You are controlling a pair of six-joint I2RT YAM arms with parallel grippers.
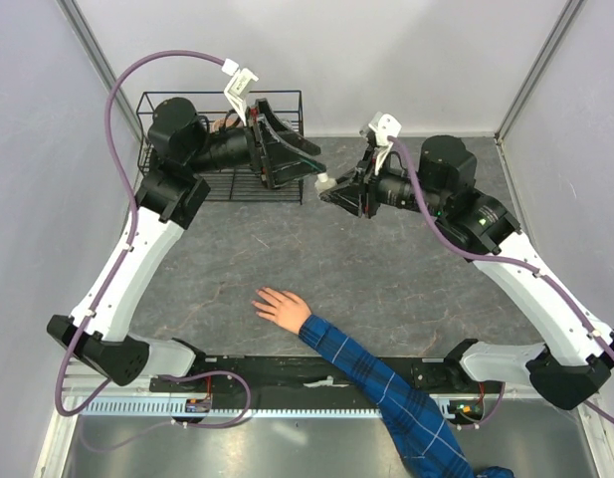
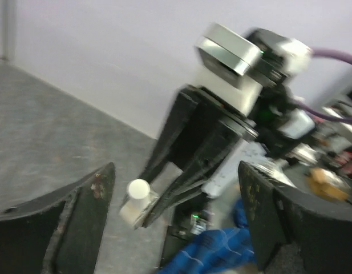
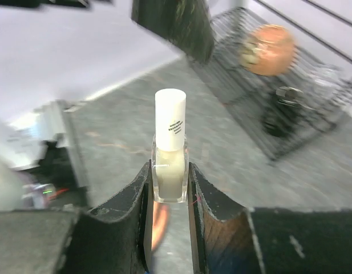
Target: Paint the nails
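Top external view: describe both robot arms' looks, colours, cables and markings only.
Both the left arm and right arm have white links between black joint housings. A purple cable loops along each, ending in a white connector near the wrist. The left gripper and right gripper are black, with wedge-shaped, scuffed fingers. A small green light glows on the right arm.

The overhead view is bright and evenly lit, with no glare and only faint soft shadows on the grey table [image 1: 237, 269]. The hand [image 1: 282, 307] at its near edge is sharp. The left wrist view is smeared with motion blur throughout; the right gripper [image 2: 142, 217] and its bottle [image 2: 138, 188] look soft-edged. In the right wrist view the bottle is crisp, while the wire basket [image 3: 290, 114] and the orange thing [image 3: 270, 48] in it — far right — are out of focus.
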